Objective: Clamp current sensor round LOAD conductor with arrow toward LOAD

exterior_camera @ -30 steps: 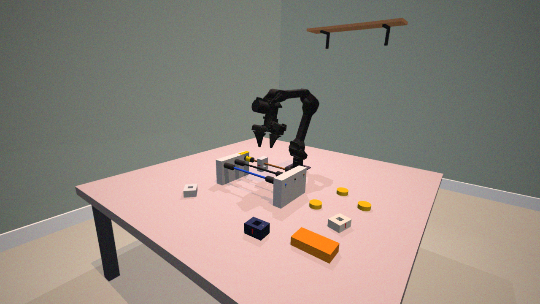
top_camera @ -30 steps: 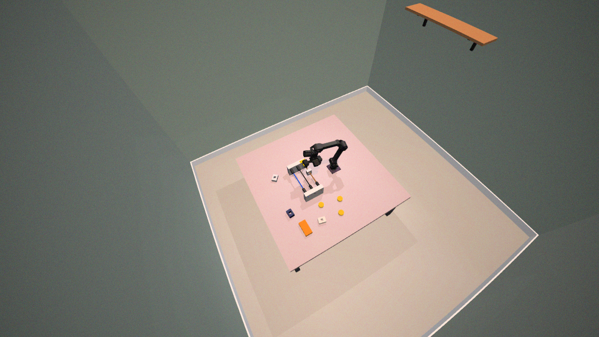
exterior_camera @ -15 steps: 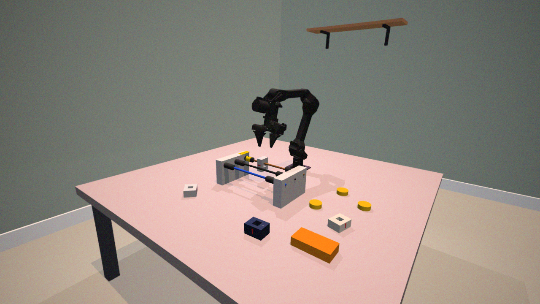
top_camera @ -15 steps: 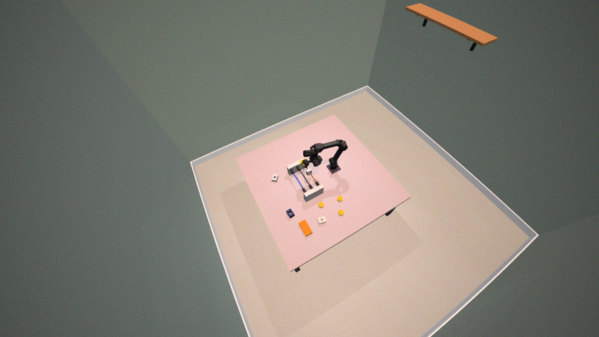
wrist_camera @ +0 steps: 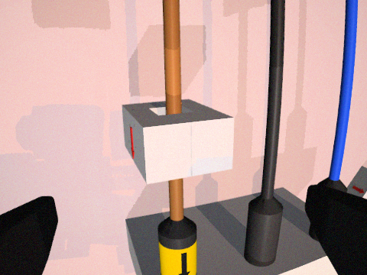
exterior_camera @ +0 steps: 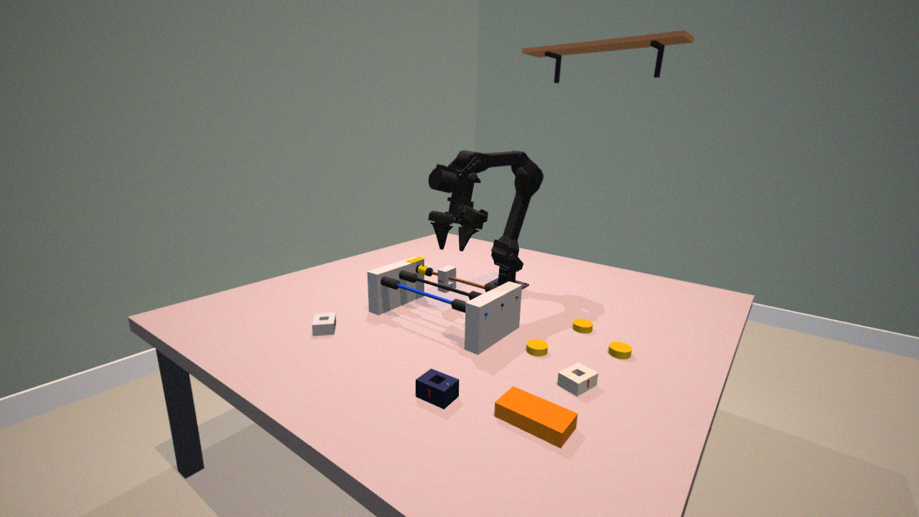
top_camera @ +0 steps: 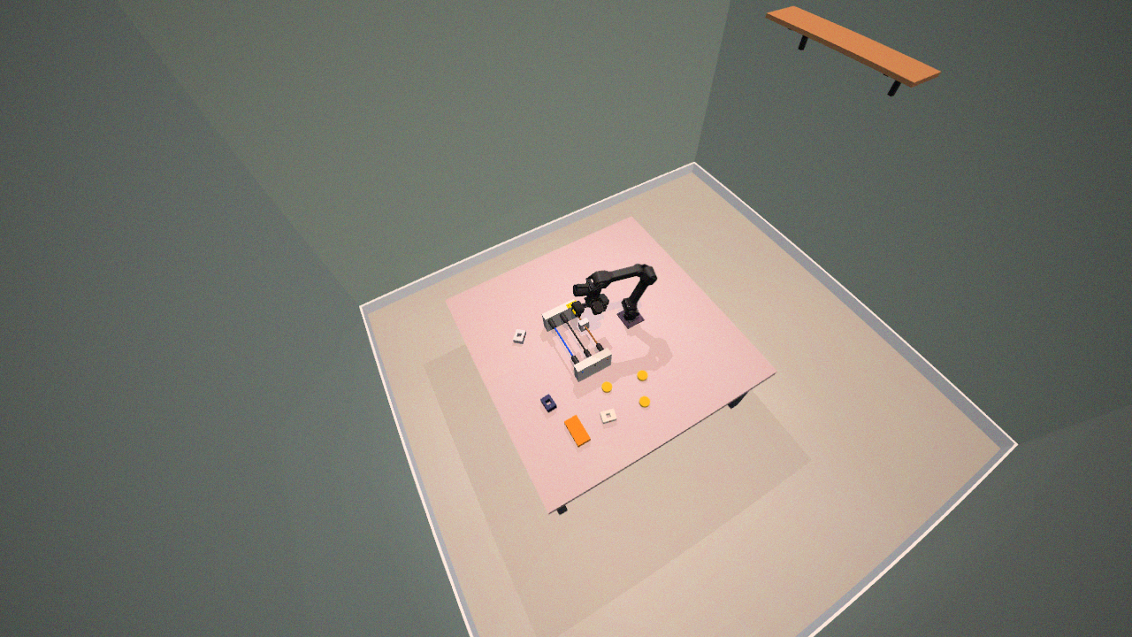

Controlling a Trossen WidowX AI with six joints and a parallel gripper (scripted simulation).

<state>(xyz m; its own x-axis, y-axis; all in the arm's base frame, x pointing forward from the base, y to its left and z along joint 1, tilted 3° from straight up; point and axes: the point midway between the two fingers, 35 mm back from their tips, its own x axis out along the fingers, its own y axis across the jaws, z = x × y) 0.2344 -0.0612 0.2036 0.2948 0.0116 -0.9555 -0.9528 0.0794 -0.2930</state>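
The white split-core sensor (wrist_camera: 179, 145) (exterior_camera: 446, 277) (top_camera: 583, 323) sits closed around the orange conductor (wrist_camera: 170, 30) (exterior_camera: 469, 282), a short way from the yellow LOAD collar (wrist_camera: 177, 260) (exterior_camera: 423, 271) with its black arrow. A red mark shows on the sensor's left face; I cannot tell which way it points. My gripper (wrist_camera: 184, 205) (exterior_camera: 453, 245) (top_camera: 584, 310) is wide open and empty. It hangs above the sensor, clear of it, with a finger at each side of the wrist view.
A black conductor (wrist_camera: 275, 82) and a blue conductor (wrist_camera: 347, 66) run beside the orange one between two white end blocks (exterior_camera: 392, 286) (exterior_camera: 491, 318). Loose on the table are two white blocks (exterior_camera: 324, 323), a navy block (exterior_camera: 436, 387), an orange brick (exterior_camera: 535, 415) and yellow discs (exterior_camera: 537, 347).
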